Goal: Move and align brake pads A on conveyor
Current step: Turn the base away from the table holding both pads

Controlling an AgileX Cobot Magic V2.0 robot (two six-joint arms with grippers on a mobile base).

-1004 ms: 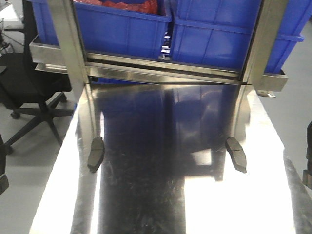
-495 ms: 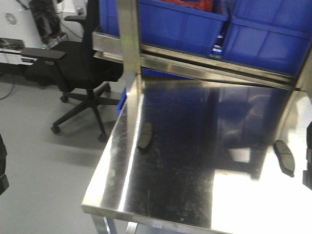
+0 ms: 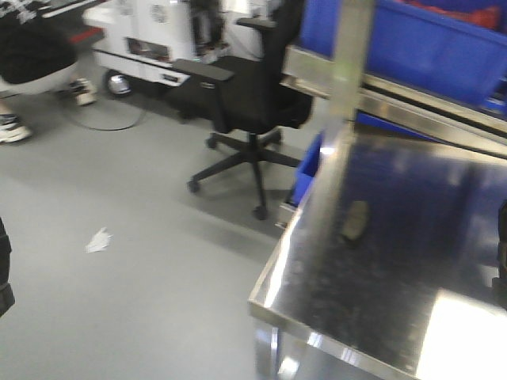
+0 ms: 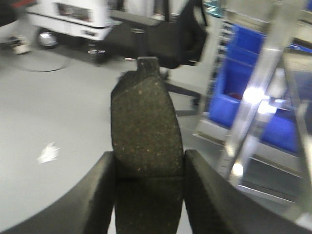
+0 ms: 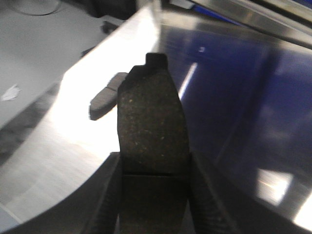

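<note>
1. Since a second ago the front view has swung left. The steel counter (image 3: 333, 317), which filled the picture then, now sits at the right, and an office chair (image 3: 253, 103) and the grey floor (image 3: 142, 261) take up the rest. Two pads lay in view then; now only one loose pad (image 3: 354, 219) shows, blurred, lying flat on the counter near its left edge. Blue bins (image 3: 428, 43) stand behind it, and a white scrap (image 3: 98, 240) lies on the floor.
2. Left wrist view: the left claw (image 4: 148, 163) pinches a second pad (image 4: 145, 122) by its lower end. Its fingers (image 4: 97, 195) press on both long edges. The pad points away with its tab at the far end, and the floor is behind it.
3. Right wrist view: the right claw (image 5: 153, 168) pinches a third pad (image 5: 151, 122) the same way, above the counter (image 5: 234, 97). A loose pad (image 5: 104, 100) lies flat just beyond, near the counter's edge.
</note>
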